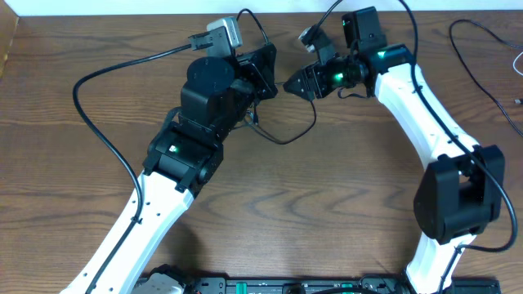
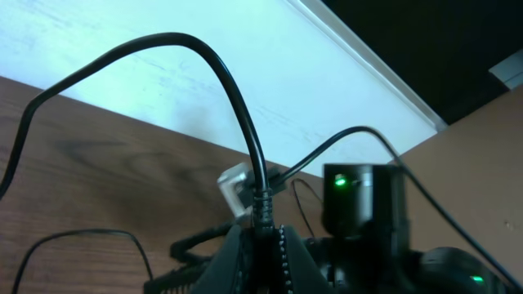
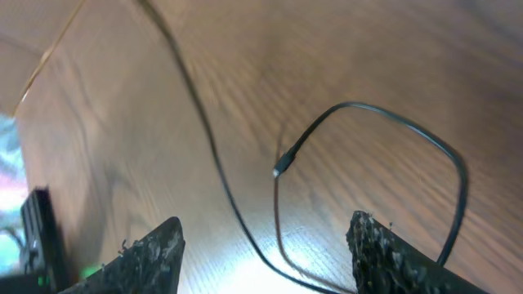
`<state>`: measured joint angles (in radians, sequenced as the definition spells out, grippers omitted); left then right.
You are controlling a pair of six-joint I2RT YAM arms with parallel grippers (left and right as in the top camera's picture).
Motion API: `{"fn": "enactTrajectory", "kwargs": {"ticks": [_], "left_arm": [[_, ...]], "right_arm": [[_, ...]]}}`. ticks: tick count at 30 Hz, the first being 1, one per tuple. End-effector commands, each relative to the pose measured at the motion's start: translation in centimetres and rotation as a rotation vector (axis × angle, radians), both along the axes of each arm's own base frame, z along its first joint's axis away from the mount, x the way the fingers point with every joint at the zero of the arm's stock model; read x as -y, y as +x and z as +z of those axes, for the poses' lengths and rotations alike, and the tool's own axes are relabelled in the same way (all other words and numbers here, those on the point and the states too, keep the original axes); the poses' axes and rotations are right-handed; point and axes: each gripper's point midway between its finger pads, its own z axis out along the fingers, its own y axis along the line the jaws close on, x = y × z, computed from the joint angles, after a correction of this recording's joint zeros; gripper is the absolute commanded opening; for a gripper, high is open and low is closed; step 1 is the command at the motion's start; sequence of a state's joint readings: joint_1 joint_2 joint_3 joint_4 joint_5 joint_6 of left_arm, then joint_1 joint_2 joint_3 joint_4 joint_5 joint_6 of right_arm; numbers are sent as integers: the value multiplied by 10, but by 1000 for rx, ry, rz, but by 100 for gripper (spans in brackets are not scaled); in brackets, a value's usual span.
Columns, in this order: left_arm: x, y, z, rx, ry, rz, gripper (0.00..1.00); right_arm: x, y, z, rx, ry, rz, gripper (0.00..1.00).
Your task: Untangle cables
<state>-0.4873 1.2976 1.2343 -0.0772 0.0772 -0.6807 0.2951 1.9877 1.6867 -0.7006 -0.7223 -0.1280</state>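
Observation:
The thin black cable [image 1: 288, 140] hangs in a loop above the wooden table. In the right wrist view its loop [image 3: 425, 139] ends in a small plug [image 3: 278, 171], and another black strand [image 3: 208, 155] runs past it. My left gripper [image 1: 266, 80] is shut on a black cable [image 2: 262, 208] that arches up out of the jaws [image 2: 263, 245]. My right gripper [image 1: 292, 85] is open and empty, tip to tip with the left one, its fingers [image 3: 270, 253] spread above the table. I see no white cable among the grippers.
A thick black robot wire [image 1: 98, 131] curves over the table's left side. Another thin dark cord [image 1: 484, 77] and a pale object [image 1: 517, 62] lie at the far right edge. The right gripper's body with a green light [image 2: 359, 204] sits close in front of the left jaws.

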Motion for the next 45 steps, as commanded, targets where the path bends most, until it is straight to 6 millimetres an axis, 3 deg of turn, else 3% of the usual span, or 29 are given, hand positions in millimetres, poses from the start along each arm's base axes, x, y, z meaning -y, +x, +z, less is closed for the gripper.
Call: {"fn": "enactTrajectory", "kwargs": {"ticks": [1,11,16,19,21,24,26,28,35,40,45], "left_arm": [[-3,-4,12,22,-28,-1,8],[-3,-4,13,6,-58,6,8],[-1,-5,12,2,-62,-1,8],[-1,-5,12,2,-61,-1,8],[-2,-5,11,-1,-60,-1,8],[-2,-5,10,-7,-56,0,8],[-2,-5,9,-10,-54,1,8],[-4,-4,8,-14,-52,7,8],[-30,4,-11,-84,-17,71,8],[-57,6,-44,-199,46,155,8],[-63,6,-65,-263,90,180,16]], "right_arm": [[-23,-20,-22,-10,52,175,62],[-86,-45,-72,-41,161,370,63],[-133,-38,-102,-10,183,353,63],[-147,-30,-118,-10,153,290,61],[-151,-25,-127,-14,125,240,54],[-151,-21,-129,-10,104,216,29],[-147,-18,-130,-26,105,198,6],[-139,-12,-130,-74,112,151,1],[-84,5,-96,-195,147,43,1],[-28,12,-23,-147,129,-48,1],[25,15,57,-11,115,-180,1]]}}
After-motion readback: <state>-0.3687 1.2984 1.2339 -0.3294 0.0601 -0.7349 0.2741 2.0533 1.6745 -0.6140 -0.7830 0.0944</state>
